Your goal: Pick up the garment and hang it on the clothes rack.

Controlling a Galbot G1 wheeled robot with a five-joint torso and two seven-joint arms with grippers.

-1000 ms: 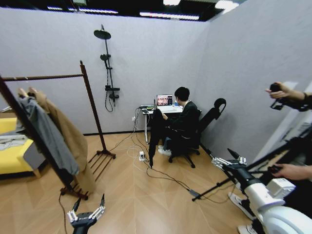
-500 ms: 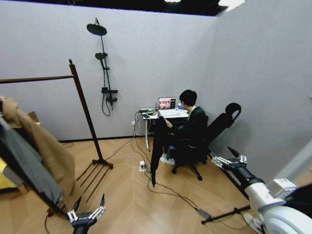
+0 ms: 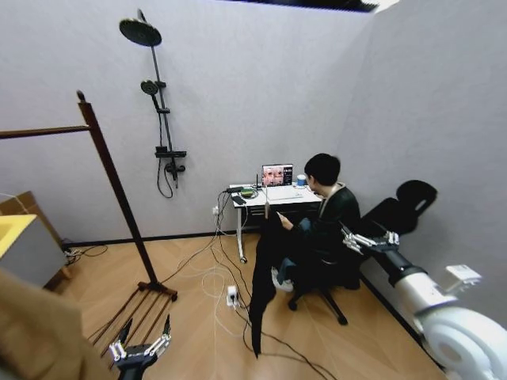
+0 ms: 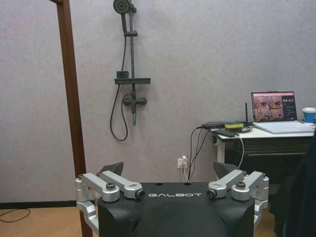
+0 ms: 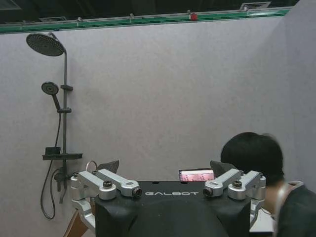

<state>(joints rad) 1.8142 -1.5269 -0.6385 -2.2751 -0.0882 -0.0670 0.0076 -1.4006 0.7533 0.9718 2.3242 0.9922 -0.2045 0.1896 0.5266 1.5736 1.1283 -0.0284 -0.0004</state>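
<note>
Clothes rack (image 3: 107,178): left of frame, clothes at its near end. Left end effector (image 3: 141,346): lower left, fingers apart, empty. Garment (image 3: 265,273): centre, hanging long and black; judged soft, light; best taken at hanger top. Right end effector (image 3: 366,239): right, apart, empty.

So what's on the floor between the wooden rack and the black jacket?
In the head view, pale cables and a white power strip lie on the wood floor between the clothes rack and the garment.
</note>
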